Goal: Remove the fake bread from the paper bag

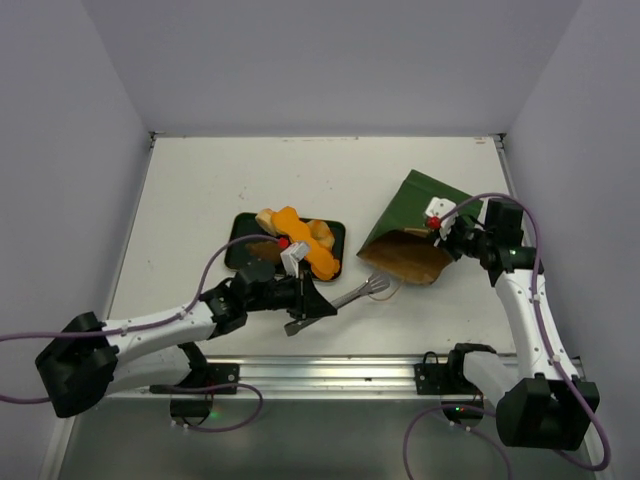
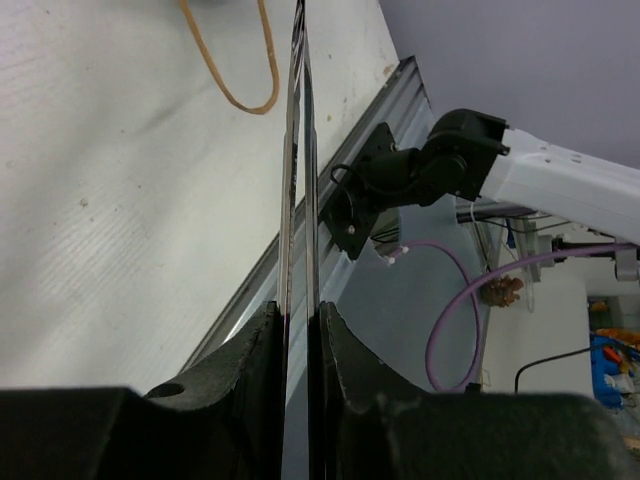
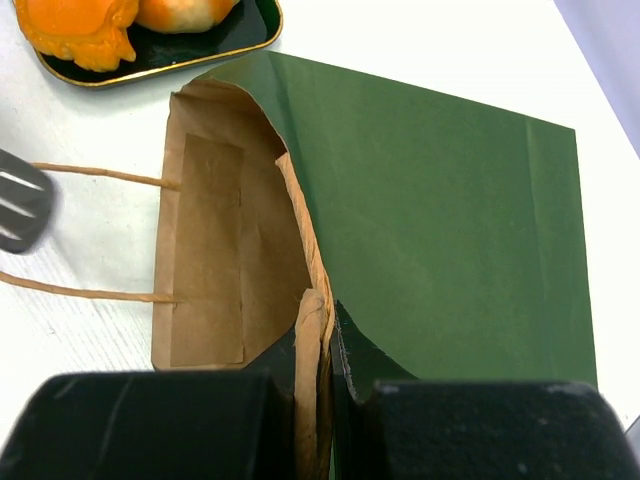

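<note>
The paper bag (image 1: 412, 225) lies on its side at the right, green outside, its brown mouth facing the tray. My right gripper (image 1: 441, 231) is shut on its upper string handle; in the right wrist view the twisted brown handle is pinched in that gripper (image 3: 326, 335), and what shows of the bag's (image 3: 450, 200) inside holds nothing. Fake bread (image 1: 300, 242) is piled on the dark tray (image 1: 338, 228): an orange stick and tan rolls (image 3: 80, 25). My left gripper (image 1: 305, 298) is shut on the metal tongs (image 1: 362, 292), whose tips lie near the bag's mouth. The left wrist view shows this gripper (image 2: 300, 335) pressing both tong blades (image 2: 298, 180).
The bag's other string handle trails on the table toward the tongs' slotted tip (image 3: 20, 205); one loop (image 2: 240, 85) shows in the left wrist view. A metal rail (image 1: 330, 372) runs along the near edge, with the right arm's base (image 2: 440, 170) on it.
</note>
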